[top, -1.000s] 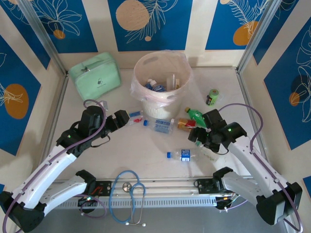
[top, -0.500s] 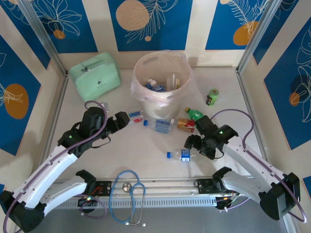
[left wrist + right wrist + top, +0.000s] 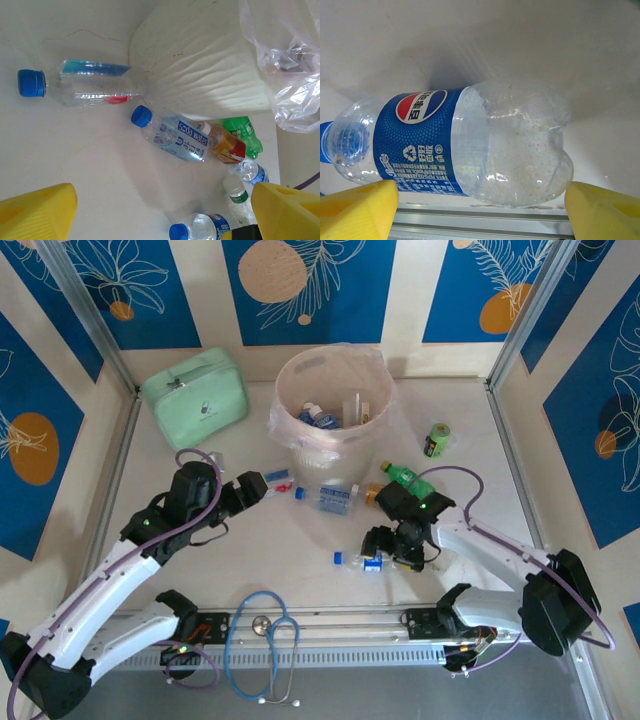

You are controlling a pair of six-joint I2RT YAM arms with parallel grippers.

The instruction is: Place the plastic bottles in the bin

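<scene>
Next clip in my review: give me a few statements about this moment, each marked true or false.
1. A Pepsi-labelled bottle lies between the open fingers of the right gripper. True.
2. The bin is empty. False: blue-capped bottles lie inside it.
3. The green bottle stands upright. False: it lies on its side, right of the bin.
4. The left gripper is open and holds nothing. True.
</scene>
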